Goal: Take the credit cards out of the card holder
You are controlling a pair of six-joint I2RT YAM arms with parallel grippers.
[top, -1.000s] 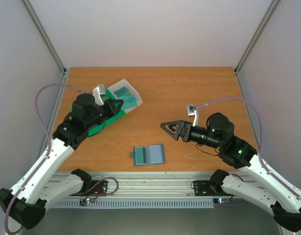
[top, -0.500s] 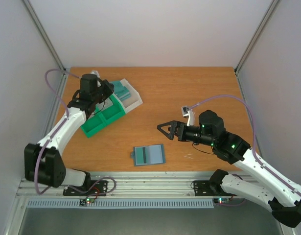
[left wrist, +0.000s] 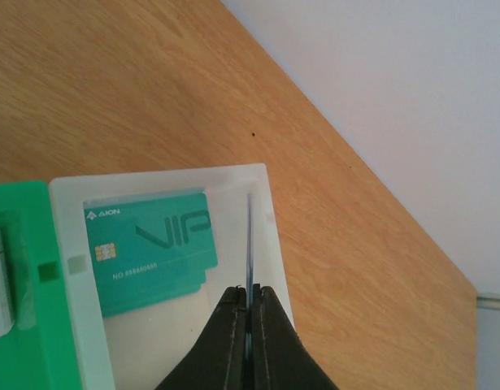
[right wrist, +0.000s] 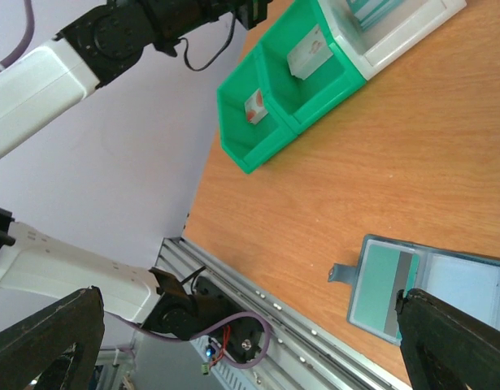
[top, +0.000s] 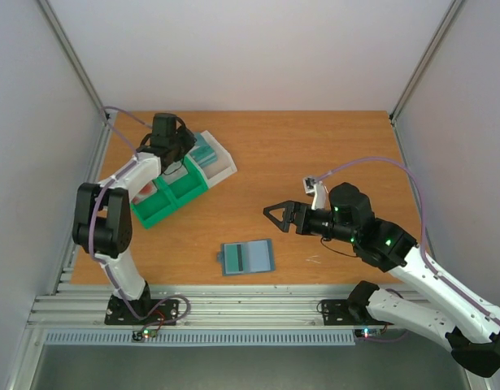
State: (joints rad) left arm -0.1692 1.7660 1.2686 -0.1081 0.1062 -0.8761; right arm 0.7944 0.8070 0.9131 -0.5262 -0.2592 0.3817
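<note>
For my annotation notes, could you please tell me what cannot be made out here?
- Left wrist: the held card in the left gripper is edge-on, so its face is unreadable.
- Right wrist: the card holder is cut off by the right edge.
- Top view: the green tray contents are too small.

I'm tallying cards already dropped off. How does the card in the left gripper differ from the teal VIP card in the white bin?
The held card stands on edge, pinched by the shut left gripper; the VIP card lies flat in the white bin, ungripped. The held card shows only its thin edge, its face hidden; the VIP card shows its teal face, chip and lettering. Both are at the same bin.
</note>
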